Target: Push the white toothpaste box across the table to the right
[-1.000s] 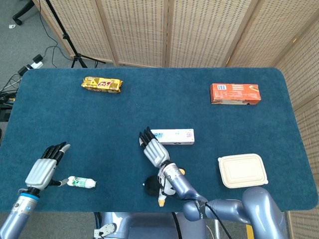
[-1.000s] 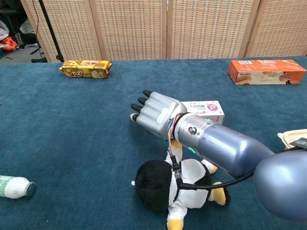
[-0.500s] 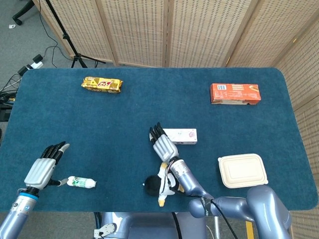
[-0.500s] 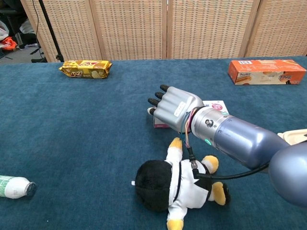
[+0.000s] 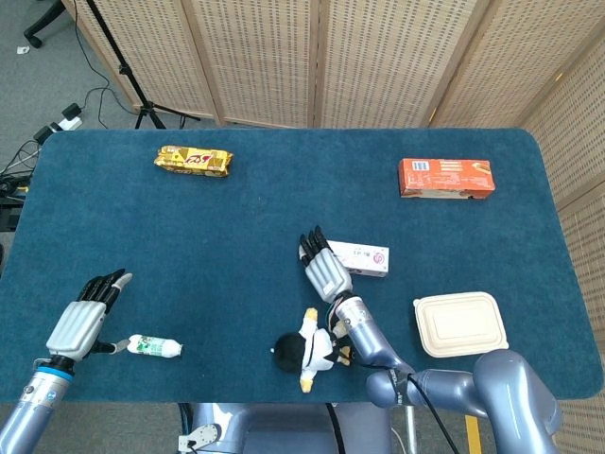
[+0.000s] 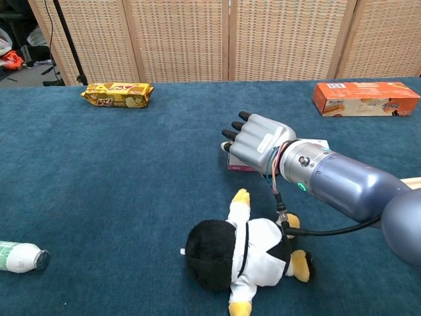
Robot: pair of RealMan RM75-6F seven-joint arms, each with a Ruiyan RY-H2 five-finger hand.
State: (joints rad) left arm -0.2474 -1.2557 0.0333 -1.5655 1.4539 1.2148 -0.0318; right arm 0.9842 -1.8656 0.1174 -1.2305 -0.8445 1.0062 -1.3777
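keeping the right robot hand (image 5: 324, 268) flat against the left end of the white toothpaste box (image 5: 362, 258) will serve you best; push low and straight so the box slides without swinging toward the takeaway container (image 5: 460, 323). the box lies near the middle of the worktop (image 5: 284, 189), slightly skewed. that robot hand grasps nothing: its fingers are extended side by side, touching the box's end. the left robot hand (image 5: 85, 315) rests released, near the small bottle (image 5: 154, 347).
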